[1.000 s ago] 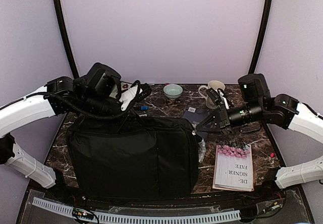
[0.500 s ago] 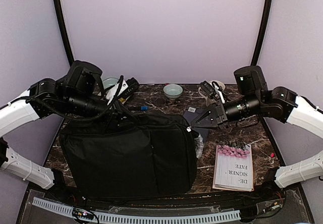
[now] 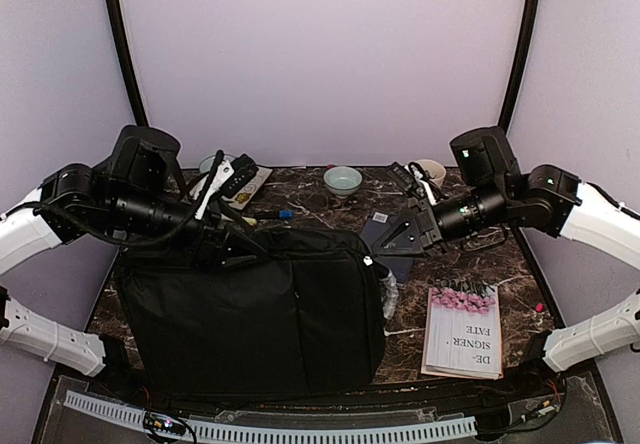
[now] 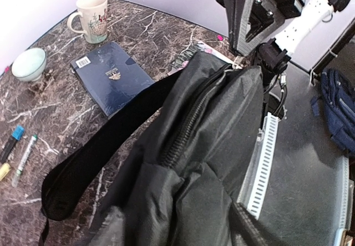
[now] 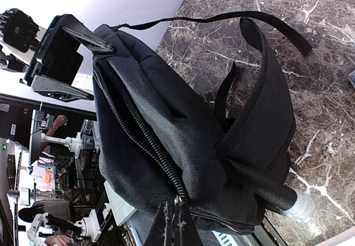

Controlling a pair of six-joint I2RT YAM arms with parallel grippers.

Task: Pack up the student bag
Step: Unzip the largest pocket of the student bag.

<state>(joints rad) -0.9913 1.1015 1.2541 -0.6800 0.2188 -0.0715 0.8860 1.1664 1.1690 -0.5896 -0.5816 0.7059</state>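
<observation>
From above, the student bag (image 3: pixel 255 314) stands upright on the dark stone table (image 3: pixel 510 276). It covers the left and middle part, close to the front edge. The left gripper (image 3: pixel 228 247) is at the bag's back left edge. The right gripper (image 3: pixel 383 254) is at the bag's back right corner. A blue notebook (image 3: pixel 385 226) lies just behind that corner. A white book (image 3: pixel 462 332) with pink flowers lies to the right of the bag. A small bowl (image 3: pixel 343 179), a mug (image 3: pixel 430 171) and some pens (image 3: pixel 268 214) are at the back of the table. In the left wrist view, the bag fills the lower part, and its zip runs up the middle. A black strap (image 4: pixel 94 163) hangs off it onto the table. The left gripper's two fingers show dimly at the bottom, spread wide apart, with bag cloth between them. I cannot tell if they touch the cloth. In the right wrist view, the right gripper's fingers are pressed tight together on the zip tab (image 5: pixel 178 203). The tab sits at the end of the bag's zip. The zip gapes open along the top of the bag.
</observation>
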